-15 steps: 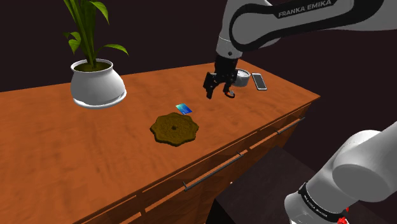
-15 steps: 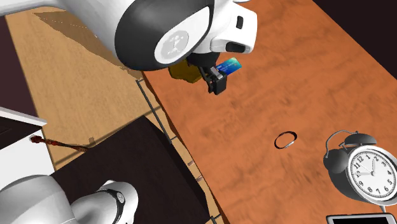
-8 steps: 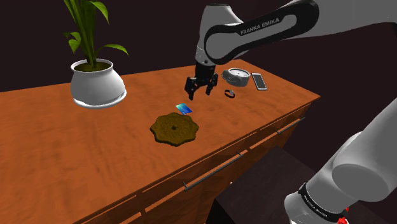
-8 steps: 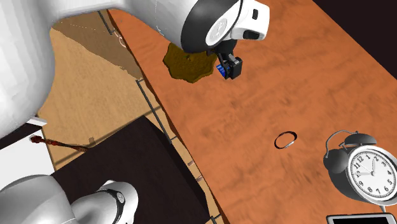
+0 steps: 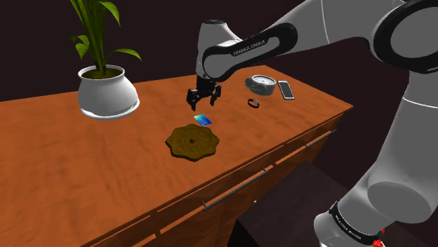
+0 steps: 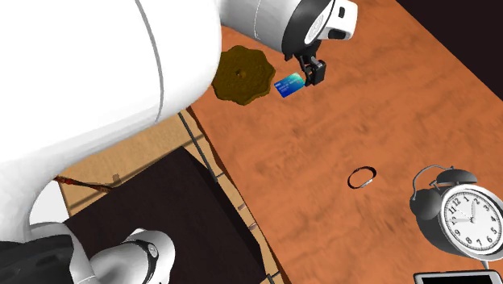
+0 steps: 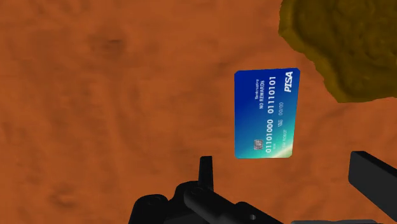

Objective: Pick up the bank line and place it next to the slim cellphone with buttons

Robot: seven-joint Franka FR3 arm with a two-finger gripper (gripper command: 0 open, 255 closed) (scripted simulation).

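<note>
**Approach over the card, grasp not begun**

Left to right in the shoulder view:
- White plant pot (image 5: 107, 95), far off toward the back.
- Brown scalloped mat (image 5: 192, 141), nearer the front edge.
- Blue bank card (image 5: 203, 120), just beside the mat's far rim but not touching it, flat on the wooden surface (image 5: 84, 175).
- Jaws, right above the card, spread wide, empty, clear of the wood.
- Further right and well apart from the card: small dark ring (image 5: 253, 104), alarm clock (image 5: 260, 84), then slim cellphone (image 5: 286, 89) near the corner.

Shift over the last second: from beside the clock, through midway, to over the card. Card, mat, ring, clock and phone all unmoved.

Meaning for the task: reach probably finished, pick-up step only opening.

In the wrist view:
- Card (image 7: 266, 114) ahead of and between the two jaws, untouched, long side running away from them.
- Mat (image 7: 343, 44) close beyond one corner.

Likely next: straight descent, then closing across the short side. Thin, flat card probably awkward to lift off the wood. Mat perhaps near enough to foul one jaw.
</note>
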